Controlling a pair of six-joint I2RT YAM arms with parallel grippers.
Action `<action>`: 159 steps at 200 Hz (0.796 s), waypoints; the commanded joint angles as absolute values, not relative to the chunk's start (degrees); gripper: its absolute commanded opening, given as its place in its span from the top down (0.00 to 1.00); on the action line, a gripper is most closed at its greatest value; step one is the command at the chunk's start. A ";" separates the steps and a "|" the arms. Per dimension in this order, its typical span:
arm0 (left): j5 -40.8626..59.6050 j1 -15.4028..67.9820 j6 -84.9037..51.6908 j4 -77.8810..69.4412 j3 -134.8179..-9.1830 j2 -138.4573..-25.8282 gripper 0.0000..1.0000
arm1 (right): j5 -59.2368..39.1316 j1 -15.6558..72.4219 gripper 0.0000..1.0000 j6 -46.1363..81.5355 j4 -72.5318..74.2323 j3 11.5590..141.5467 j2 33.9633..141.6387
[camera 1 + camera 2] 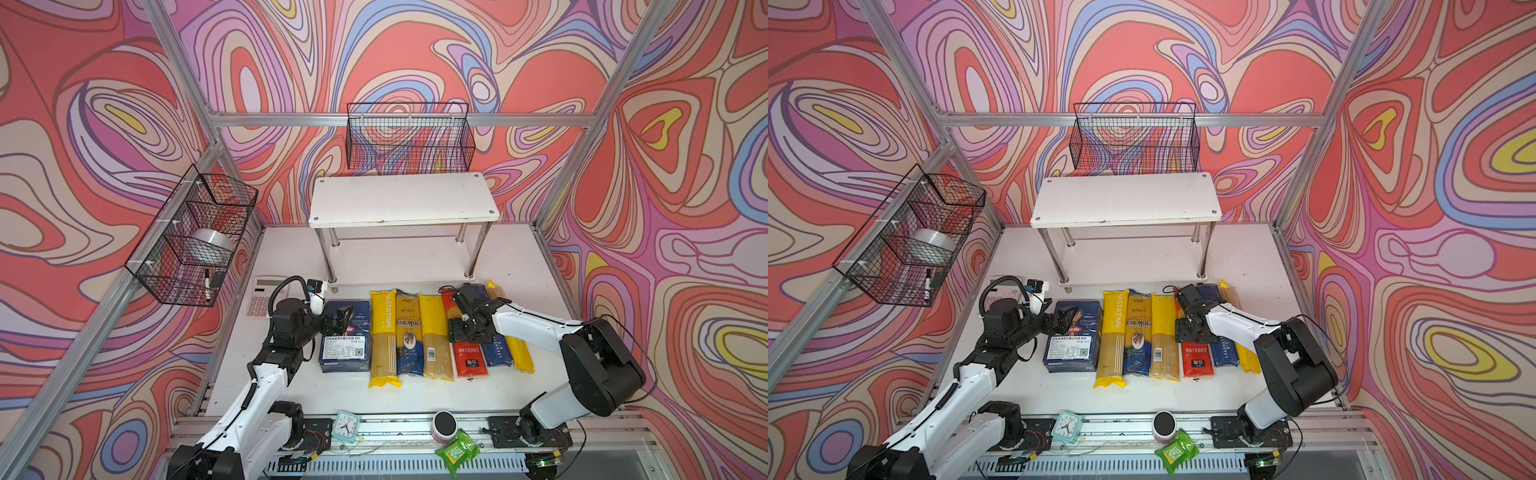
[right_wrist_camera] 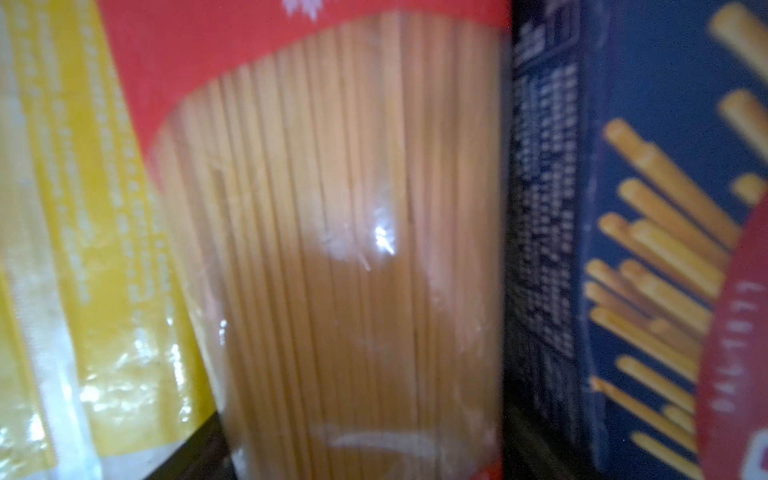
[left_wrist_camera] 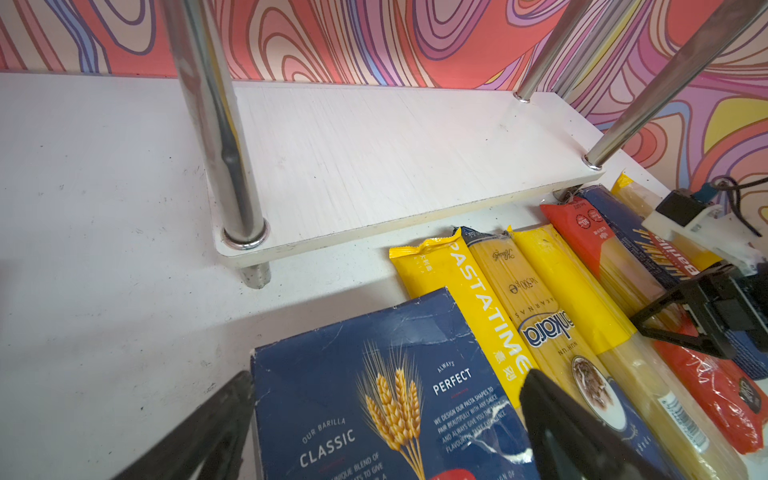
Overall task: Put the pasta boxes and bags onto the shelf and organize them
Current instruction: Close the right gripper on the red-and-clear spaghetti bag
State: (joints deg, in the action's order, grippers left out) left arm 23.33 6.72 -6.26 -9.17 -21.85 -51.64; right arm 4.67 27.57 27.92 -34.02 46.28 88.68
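The two-tier white shelf [image 1: 403,199] stands at the back with both boards bare; its lower board [image 3: 395,158] spans the upper part of the left wrist view. In front lie, left to right, stacked navy Barilla cartons [image 1: 345,345], the PASTA TIME bag [image 1: 384,336], a dark blue-gold bag [image 1: 408,336], a yellow-and-clear bag [image 1: 434,336], a red-and-clear bag [image 1: 469,361], the Barilla Spaghetti box [image 1: 500,353] and another yellow bag [image 1: 521,357]. My left gripper [image 1: 338,320] is open and hovers over the top carton [image 3: 353,395]. My right gripper [image 1: 465,328] points down, open, either side of the red-and-clear bag [image 2: 353,208].
A white calculator [image 1: 262,299] lies behind the left arm. Black wire baskets hang on the back wall [image 1: 409,137] and the left wall [image 1: 195,237]. On the front rail sit a small clock [image 1: 345,424], a round jar [image 1: 444,426] and a green packet [image 1: 457,451].
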 commanded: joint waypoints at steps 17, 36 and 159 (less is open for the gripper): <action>23.23 6.86 -6.43 -9.59 -22.32 -52.12 0.00 | 8.79 27.51 0.14 29.80 -36.71 45.71 90.29; 22.94 6.84 -6.52 -9.58 -22.34 -52.20 0.00 | 9.71 27.80 0.14 30.12 -37.37 46.23 91.38; 21.97 6.85 -6.86 -9.49 -22.38 -52.12 0.00 | 7.43 27.87 0.28 31.13 -32.73 44.83 90.84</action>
State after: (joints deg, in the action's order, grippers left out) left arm 22.44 6.72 -6.31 -9.17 -21.85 -51.96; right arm 6.66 28.21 29.67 -33.87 46.94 89.86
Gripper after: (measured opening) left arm 0.994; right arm 0.741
